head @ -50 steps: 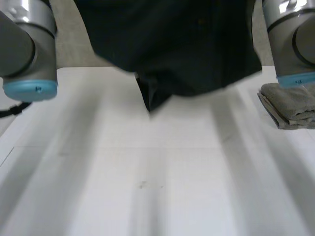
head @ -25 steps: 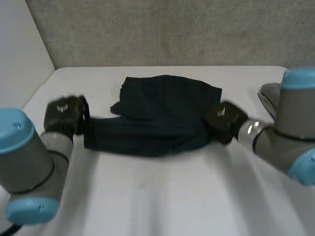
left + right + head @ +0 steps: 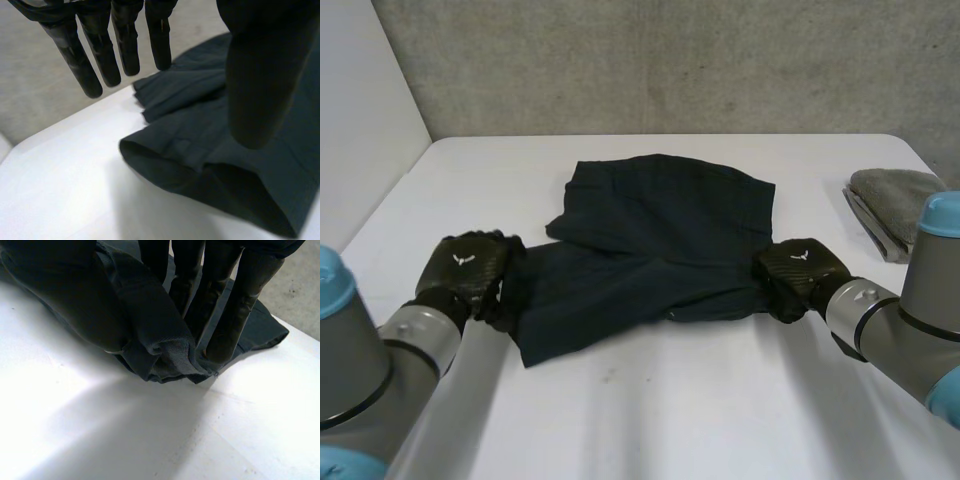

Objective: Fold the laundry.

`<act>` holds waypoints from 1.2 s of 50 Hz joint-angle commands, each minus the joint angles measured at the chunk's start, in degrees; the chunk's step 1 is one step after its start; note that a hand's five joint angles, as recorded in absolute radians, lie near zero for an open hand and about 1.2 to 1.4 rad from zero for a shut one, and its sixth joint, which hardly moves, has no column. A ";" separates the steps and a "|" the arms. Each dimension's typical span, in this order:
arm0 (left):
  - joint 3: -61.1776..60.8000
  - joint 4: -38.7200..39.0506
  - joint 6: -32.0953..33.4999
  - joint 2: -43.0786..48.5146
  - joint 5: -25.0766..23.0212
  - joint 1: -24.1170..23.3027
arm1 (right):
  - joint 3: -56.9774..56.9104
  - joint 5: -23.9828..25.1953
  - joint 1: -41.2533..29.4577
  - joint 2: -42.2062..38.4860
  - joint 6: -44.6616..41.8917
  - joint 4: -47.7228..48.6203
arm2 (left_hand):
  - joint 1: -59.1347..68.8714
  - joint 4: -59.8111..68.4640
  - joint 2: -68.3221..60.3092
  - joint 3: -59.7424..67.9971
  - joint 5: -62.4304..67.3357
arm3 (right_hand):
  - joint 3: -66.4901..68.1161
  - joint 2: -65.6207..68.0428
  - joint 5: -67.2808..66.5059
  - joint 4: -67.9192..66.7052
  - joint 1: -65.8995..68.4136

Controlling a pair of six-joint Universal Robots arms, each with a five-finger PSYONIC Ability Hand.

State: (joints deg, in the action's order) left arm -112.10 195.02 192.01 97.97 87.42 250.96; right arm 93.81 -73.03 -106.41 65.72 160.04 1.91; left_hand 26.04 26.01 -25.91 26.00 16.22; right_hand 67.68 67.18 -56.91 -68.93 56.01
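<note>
Since half a second ago the dark garment point(image 3: 660, 225) has dropped from a taut span between the two hands. It now lies slack on the white bench point(image 3: 650, 400), with its near-left corner splayed toward the robot. It sits mid-bench, its long axis running crosswise from one hand to the other, and a rumpled upper layer lies toward the far wall.

The right hand point(image 3: 798, 275) pinches a bunched fold of the near-right edge between its fingers point(image 3: 235, 305) and thumb. The left hand point(image 3: 468, 272) is at the near-left edge and has released: its fingers point(image 3: 102, 50) are straight and spread above the hem, the thumb apart, grasping nothing.

A folded grey towel point(image 3: 895, 195) lies well apart at the bench's right side.

The next fold probably depends on the left hand retaking the near-left corner, which lies just below and ahead of its fingertips.
</note>
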 commanded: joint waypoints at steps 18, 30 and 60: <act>-2.79 -0.70 4.16 2.92 -3.15 -3.82 | 1.38 0.08 -0.21 -0.06 0.01 0.73 | 5.39 5.42 -5.52 5.43 5.21 | 12.32 12.82 -13.09 -11.07 23.99; 1.70 0.80 1.43 8.72 -0.50 -4.52 | 1.99 0.00 0.32 -0.06 -0.17 1.35 | 5.54 5.57 -5.66 5.58 5.35 | 12.32 12.82 -13.09 -11.07 23.99; 12.87 4.32 2.40 20.07 0.12 -4.25 | 2.08 0.00 -0.21 -0.06 -1.92 1.78 | 53.96 53.99 -54.08 54.00 53.78 | 12.32 12.82 -13.09 -11.07 23.99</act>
State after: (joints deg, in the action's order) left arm -99.97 198.34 194.40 117.94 87.46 246.51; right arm 95.92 -73.06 -106.58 65.65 158.93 3.67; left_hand 59.81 58.74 -58.73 58.60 48.18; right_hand 67.68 67.18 -56.91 -68.93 56.01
